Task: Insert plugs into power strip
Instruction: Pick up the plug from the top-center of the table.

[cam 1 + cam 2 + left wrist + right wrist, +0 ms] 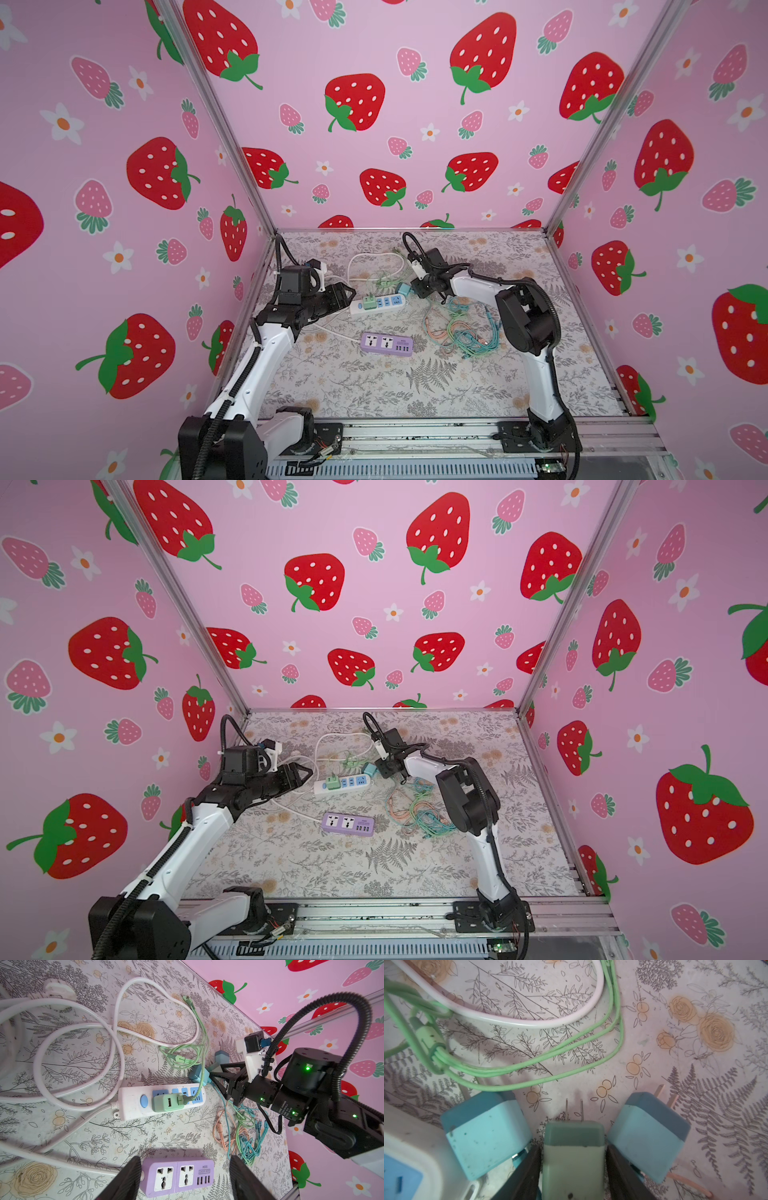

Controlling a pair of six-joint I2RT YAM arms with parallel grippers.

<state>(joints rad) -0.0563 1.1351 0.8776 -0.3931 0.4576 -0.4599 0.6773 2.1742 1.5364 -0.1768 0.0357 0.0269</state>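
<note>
My right gripper (573, 1148) is shut on a mint green plug (573, 1159) with its prongs pointing away from me, low over the mat. A teal-blue plug (485, 1138) lies on one side of it and another teal-blue plug (648, 1138) on the other. They are just past the end of the white power strip (376, 304), which holds a mint green plug (368, 302) in a socket. A purple power strip (386, 344) lies nearer the front. My left gripper (347, 297) hovers open and empty at the white strip's left end.
A tangle of peach, teal and green cables (461, 328) lies right of the strips, beside the right arm. White cords (83, 1047) loop behind and left of the white strip. A green cable (550, 1057) runs near the held plug. The enclosure walls stand close behind.
</note>
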